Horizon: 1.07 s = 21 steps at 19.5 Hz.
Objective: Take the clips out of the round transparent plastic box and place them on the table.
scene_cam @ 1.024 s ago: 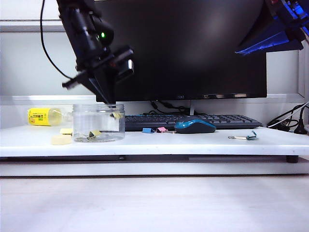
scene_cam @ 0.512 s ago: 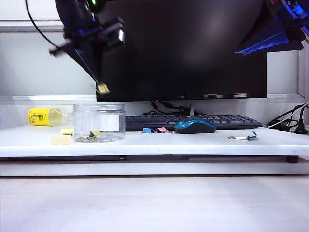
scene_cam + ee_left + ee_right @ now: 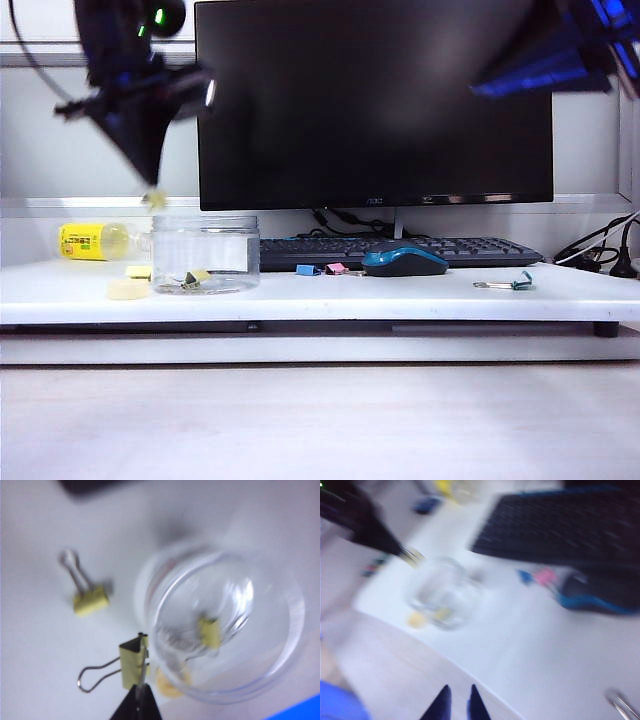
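Carrying one yellow clip (image 3: 134,666) is the step in hand, I'd say: the left gripper (image 3: 141,696) is pinching it by one wire handle, the other sticking out sideways, up in the air just off the jar's (image 3: 204,254) rim on the side away from the keyboard (image 3: 400,250). Below the gripper is bare desk (image 3: 420,297), with another yellow clip (image 3: 86,589) already lying a bit further out from the jar. At least one clip (image 3: 209,632) is still inside the jar.

Next move, I reckon: come down onto that bare patch and let go, not on top of the lying clip. Room's okay there, but the jar wall is close on one side, the yellow-label bottle (image 3: 92,241) sits beyond, and the desk's front edge isn't far.

Right gripper (image 3: 456,703) hangs high, well off over the other end of the desk, its tips slightly spread, holding nothing.
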{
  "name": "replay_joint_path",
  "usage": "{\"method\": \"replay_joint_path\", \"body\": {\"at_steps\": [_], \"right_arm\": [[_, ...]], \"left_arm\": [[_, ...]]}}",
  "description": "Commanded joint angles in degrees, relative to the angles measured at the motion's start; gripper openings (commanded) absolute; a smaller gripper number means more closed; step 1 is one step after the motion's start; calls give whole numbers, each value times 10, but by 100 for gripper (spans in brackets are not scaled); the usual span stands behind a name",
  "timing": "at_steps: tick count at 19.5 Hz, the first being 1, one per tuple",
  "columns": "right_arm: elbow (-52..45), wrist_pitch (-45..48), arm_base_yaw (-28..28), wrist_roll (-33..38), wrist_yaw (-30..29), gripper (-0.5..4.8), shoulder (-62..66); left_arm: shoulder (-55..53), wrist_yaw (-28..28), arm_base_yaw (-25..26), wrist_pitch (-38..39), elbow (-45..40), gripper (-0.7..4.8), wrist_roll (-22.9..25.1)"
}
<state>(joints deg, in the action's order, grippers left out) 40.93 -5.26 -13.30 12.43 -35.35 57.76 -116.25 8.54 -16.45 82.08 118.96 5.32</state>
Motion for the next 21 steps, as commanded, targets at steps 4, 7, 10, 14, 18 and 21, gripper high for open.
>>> {"method": "replay_joint_path", "body": {"at_steps": [4, 7, 10, 14, 18, 21], "right_arm": [[2, 71, -34, 11, -31, 53, -1], [2, 73, -42, 11, -17, 53, 2], [2, 73, -42, 13, -18, 53, 7], [2, 73, -43, 15, -18, 53, 9], [2, 73, -42, 15, -18, 53, 9], [2, 73, -43, 15, -19, 53, 9]], "left_arm": [[2, -19, 33, -16, -71, -5, 31], [2, -17, 54, -26, -72, -5, 31], [2, -17, 59, -52, -89, -5, 31], [-4, -18, 59, -77, -112, 40, 30], [-4, -19, 59, -85, -112, 156, 26], [3, 7, 59, -82, -108, 156, 4]]}}
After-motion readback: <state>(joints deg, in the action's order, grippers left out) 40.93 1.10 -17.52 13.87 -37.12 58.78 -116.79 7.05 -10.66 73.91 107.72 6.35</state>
